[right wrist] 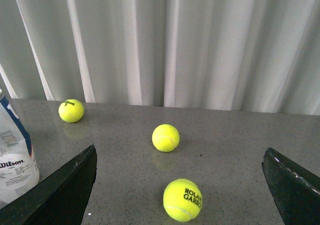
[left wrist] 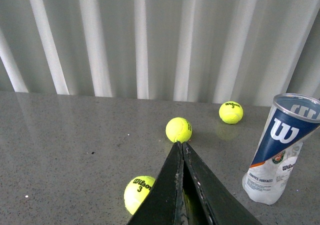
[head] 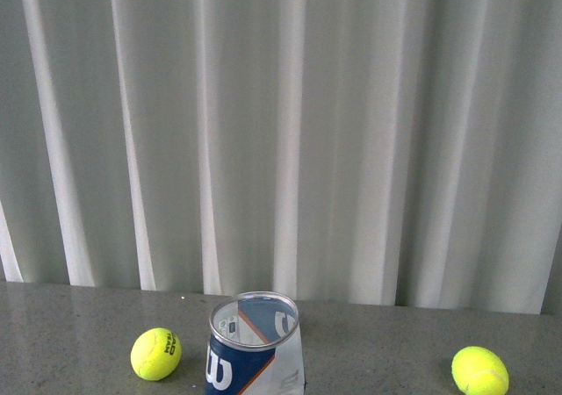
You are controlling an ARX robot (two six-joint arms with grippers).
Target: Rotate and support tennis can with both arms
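The front view looks level across the tabletop (head: 79, 312) toward the curtain (head: 351, 132); both wrist views look from low over it, sharing the tennis can (left wrist: 280, 145).

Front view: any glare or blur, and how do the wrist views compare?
Front view: soft even light, tennis can cropped at the frame's lower edge, its rim sharp. Left wrist view: sheen on the table, closed left gripper near the lens. Right wrist view: balls reflect faintly; open right gripper fingers dark.
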